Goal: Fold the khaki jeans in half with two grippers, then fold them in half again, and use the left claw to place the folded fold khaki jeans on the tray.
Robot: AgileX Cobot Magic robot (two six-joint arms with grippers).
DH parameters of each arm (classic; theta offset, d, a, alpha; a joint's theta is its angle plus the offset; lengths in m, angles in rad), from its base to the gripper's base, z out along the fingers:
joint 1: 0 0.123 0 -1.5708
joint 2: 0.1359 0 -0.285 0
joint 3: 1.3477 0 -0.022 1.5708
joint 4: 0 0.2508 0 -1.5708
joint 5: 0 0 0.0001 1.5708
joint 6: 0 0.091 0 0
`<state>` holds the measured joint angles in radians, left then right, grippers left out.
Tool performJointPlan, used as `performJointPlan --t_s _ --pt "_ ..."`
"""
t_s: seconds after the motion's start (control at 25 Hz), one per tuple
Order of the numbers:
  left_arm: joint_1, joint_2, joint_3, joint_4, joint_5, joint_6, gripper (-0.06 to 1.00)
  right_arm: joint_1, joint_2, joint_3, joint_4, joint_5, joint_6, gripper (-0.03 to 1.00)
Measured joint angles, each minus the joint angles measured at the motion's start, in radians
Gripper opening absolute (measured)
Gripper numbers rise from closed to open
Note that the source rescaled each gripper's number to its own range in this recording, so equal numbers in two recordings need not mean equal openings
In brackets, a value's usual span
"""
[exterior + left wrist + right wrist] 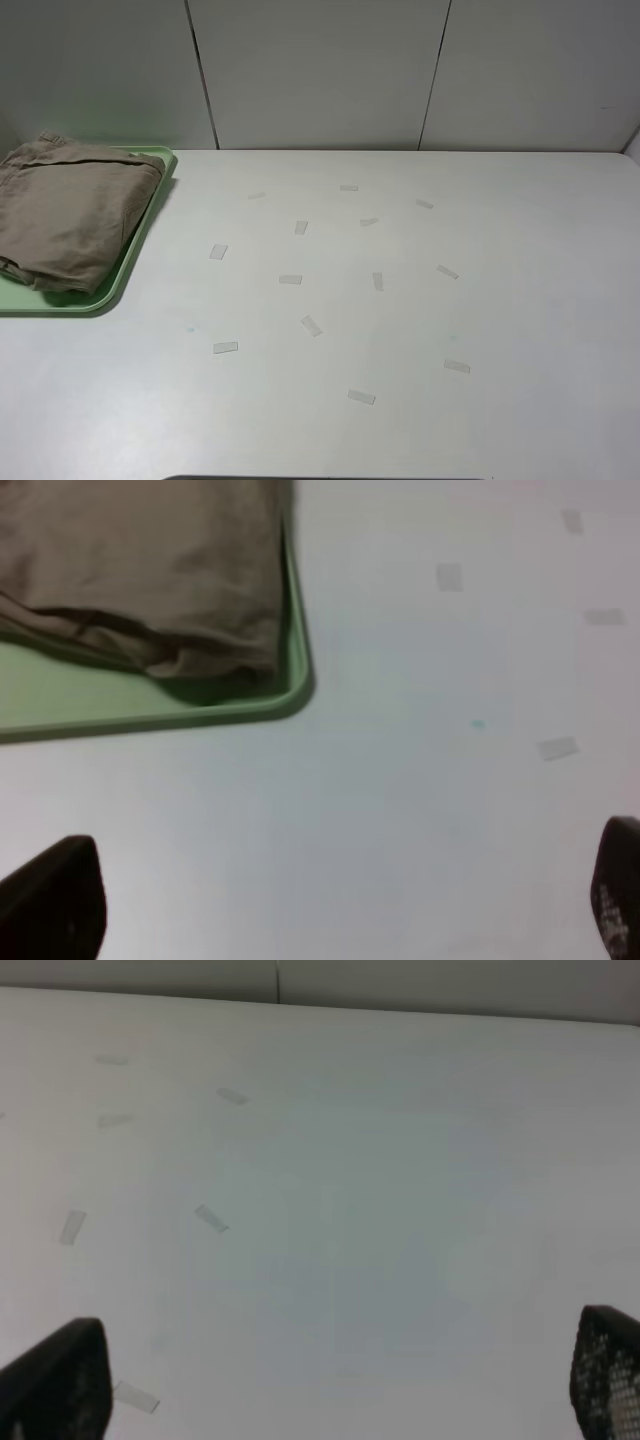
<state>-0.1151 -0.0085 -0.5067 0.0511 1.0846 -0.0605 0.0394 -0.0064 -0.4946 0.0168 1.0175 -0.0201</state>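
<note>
A: Where are the khaki jeans (70, 212) right now?

B: Folded into a thick bundle and lying on the tray (128, 262). In the high view the tray sits at the far left of the surface (420, 330), cut off by the frame edge, and the bundle covers most of the part that shows. A strip of bare green shows along the near side and the right rim.

A: And seen from the left pincer (330, 900)?

B: The tray's rounded corner lies ahead of it and off to one side, well apart from the fingertips. The cloth reaches right up to the tray's rim on the side nearest the open surface, and its folded edge stops short of the near rim. Nothing lies between the two dark fingers (55, 900) except plain white surface.

A: So the left pincer has let go?

B: Its fingers stand wide apart, one at each lower corner of the wrist view, and they hold nothing.

A: The right pincer (330, 1380)?

B: The same: spread wide and holding nothing. Ahead of it there is only the pale surface with a few small pieces of clear tape (211, 1219), and the wall panels (320, 70) beyond. The jeans and tray do not show in that view.

A: Can you see either arm from above?

B: No, neither pincer appears in the high view. It shows the tray, the jeans, and the scattered tape pieces on the surface.
</note>
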Motion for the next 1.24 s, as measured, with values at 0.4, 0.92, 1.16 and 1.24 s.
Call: performJointPlan --t_s 0.4,0.92,1.16,1.24 --pt "0.0 0.0 0.013 0.026 -0.022 -0.004 0.96 0.0 0.0 0.0 0.0 0.0 0.0 1.0" --pt "0.0 0.0 0.013 0.026 -0.022 -0.004 0.96 0.0 0.0 0.0 0.0 0.0 0.0 1.0" --pt "0.0 0.0 0.013 0.026 -0.022 -0.004 0.96 0.0 0.0 0.0 0.0 0.0 0.0 1.0" --pt "0.0 0.0 0.013 0.026 -0.022 -0.004 0.96 0.0 0.0 0.0 0.0 0.0 0.001 1.0"
